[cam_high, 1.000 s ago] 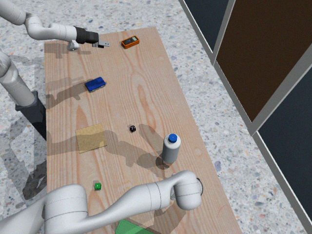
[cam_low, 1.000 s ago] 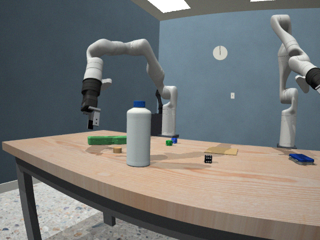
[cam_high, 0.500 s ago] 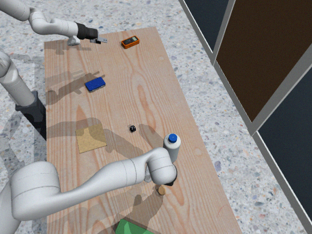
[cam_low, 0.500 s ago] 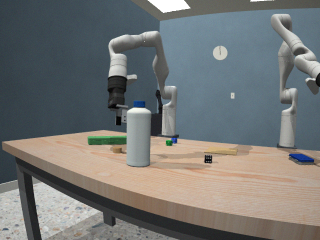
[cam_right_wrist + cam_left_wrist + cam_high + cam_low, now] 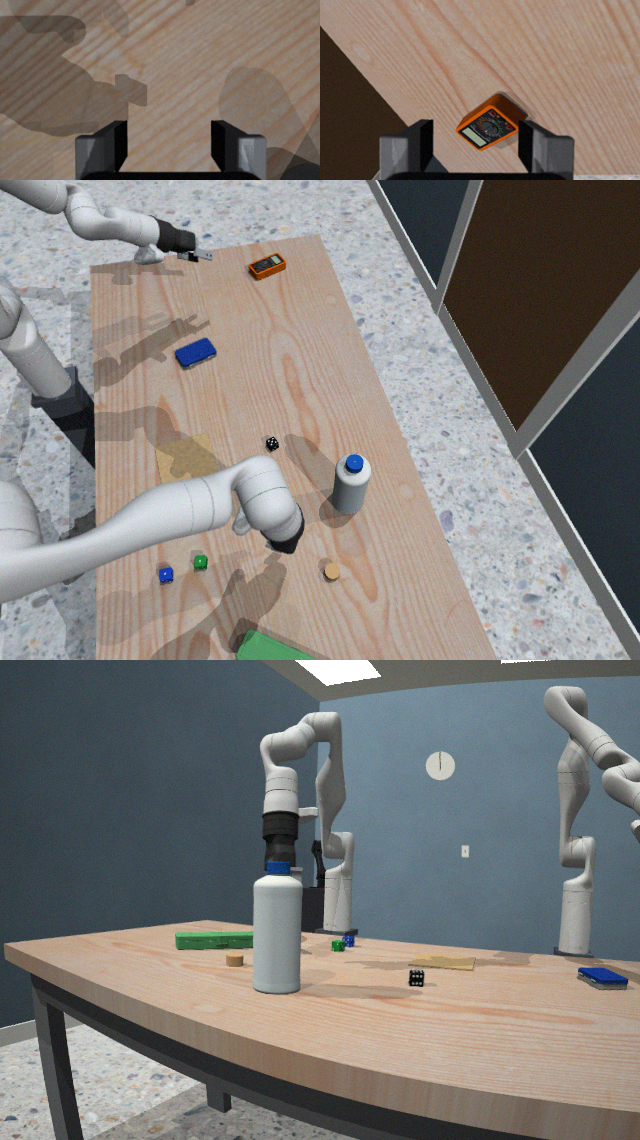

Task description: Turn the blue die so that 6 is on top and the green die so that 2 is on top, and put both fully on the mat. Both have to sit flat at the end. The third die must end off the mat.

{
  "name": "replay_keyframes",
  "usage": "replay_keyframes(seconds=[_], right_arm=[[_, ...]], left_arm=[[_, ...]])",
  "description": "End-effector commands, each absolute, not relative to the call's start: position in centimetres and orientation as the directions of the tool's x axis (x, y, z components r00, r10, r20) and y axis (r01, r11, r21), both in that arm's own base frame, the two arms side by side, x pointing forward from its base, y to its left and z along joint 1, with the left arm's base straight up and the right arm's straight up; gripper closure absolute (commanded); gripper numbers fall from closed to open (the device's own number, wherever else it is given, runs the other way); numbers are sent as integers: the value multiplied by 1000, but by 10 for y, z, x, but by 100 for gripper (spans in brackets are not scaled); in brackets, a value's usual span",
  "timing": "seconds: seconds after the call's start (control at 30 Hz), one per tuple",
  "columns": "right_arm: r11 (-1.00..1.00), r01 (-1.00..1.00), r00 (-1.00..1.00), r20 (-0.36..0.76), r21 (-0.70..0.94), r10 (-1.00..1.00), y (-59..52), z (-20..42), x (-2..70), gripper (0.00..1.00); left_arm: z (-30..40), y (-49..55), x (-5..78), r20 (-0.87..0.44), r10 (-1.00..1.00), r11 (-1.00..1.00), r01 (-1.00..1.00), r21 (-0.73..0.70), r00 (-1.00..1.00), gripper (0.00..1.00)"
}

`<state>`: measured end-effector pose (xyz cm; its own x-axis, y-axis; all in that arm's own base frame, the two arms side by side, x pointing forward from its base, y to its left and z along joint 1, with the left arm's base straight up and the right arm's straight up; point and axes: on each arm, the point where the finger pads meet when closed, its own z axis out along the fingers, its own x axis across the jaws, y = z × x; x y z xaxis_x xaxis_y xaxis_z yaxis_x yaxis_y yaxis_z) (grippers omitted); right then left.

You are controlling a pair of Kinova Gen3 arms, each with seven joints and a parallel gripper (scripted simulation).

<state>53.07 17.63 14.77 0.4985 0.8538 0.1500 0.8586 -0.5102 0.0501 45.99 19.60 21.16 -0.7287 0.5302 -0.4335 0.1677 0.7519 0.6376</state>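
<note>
A: Right gripper [image 5: 169, 146] wide open, nothing in it, over bare wood near the bottle [image 5: 351, 490] [image 5: 277, 933]. Left gripper [image 5: 475, 146] [image 5: 196, 256] likewise, facing the meter [image 5: 487, 125] [image 5: 267, 266]. Where are our dice?

B: Blue die [image 5: 165, 575] [image 5: 348, 941] beside green die [image 5: 200, 562] [image 5: 338, 945], both off the mat [image 5: 180, 453] [image 5: 444, 961], each apparently showing one pip on top. Black die [image 5: 271, 443] [image 5: 416, 977] off it too.

A: How do we start?

B: Probably green: centre above it, square our fingers to two faces, descend straight. Grip firmly, lift before turning, or a corner may drag. We should keep clear of blue.
</note>
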Motion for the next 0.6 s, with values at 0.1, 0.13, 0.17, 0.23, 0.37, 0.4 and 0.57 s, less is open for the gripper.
replay_keyframes(seconds=[0.1,0.13,0.17,0.23,0.37,0.4,0.57], right_arm=[[-542,839,533,125,49,837,190,162,475,0],[-550,834,543,117,45,832,190,162,464,0],[-550,834,543,117,45,832,190,162,464,0],[-558,829,552,109,41,827,190,163,453,0],[-588,808,585,81,28,807,188,163,414,0],[-595,803,592,75,26,802,187,163,404,0],[-625,780,624,46,15,780,181,163,364,0]], left_arm=[[204,224,448,-396,501,757,168,631,-770,0],[203,228,447,-391,498,758,169,631,-774,0],[203,228,447,-391,498,758,169,631,-774,0],[201,236,442,-377,489,759,170,628,-787,0],[198,247,436,-359,476,761,172,625,-802,0],[197,250,434,-355,473,762,173,624,-806,0],[194,263,426,-333,458,766,175,619,-824,0]])
